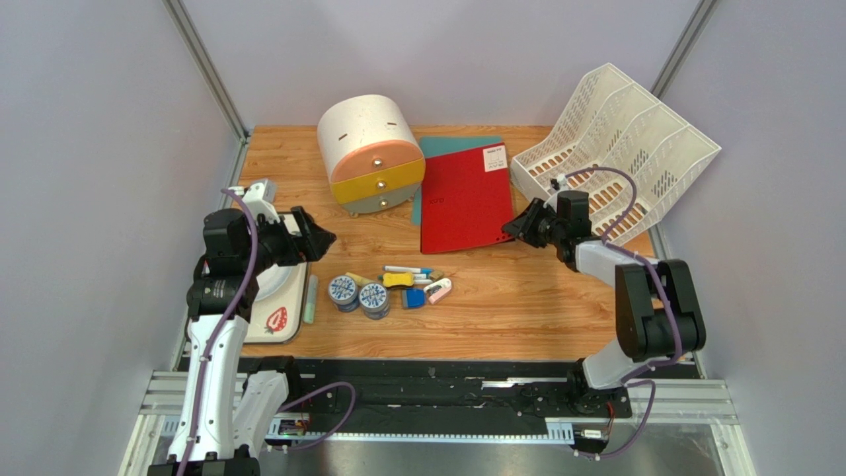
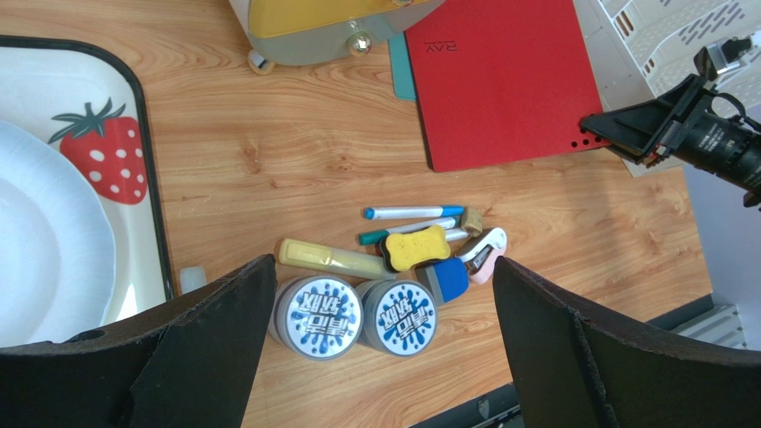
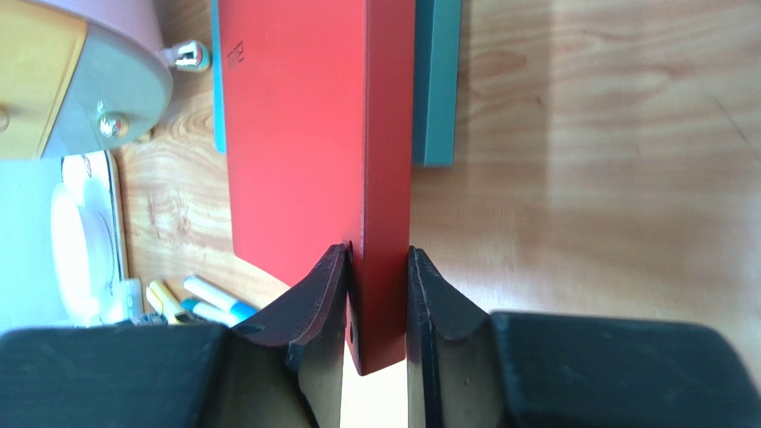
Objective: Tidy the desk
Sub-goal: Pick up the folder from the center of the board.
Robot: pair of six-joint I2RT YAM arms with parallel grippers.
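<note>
Light orange-brown wood-grain desk (image 1: 516, 297) sits under both arms. Right gripper (image 1: 513, 229) is pinched on the near right corner of the flat red plastic folder (image 1: 465, 203), back middle of the desk. Left gripper (image 1: 323, 238) gapes wide, holding nothing, over the left edge. The folder's white label (image 1: 493, 157) is too small to read.

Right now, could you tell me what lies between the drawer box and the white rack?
A red folder lying on a teal folder, seen in the top view.
</note>
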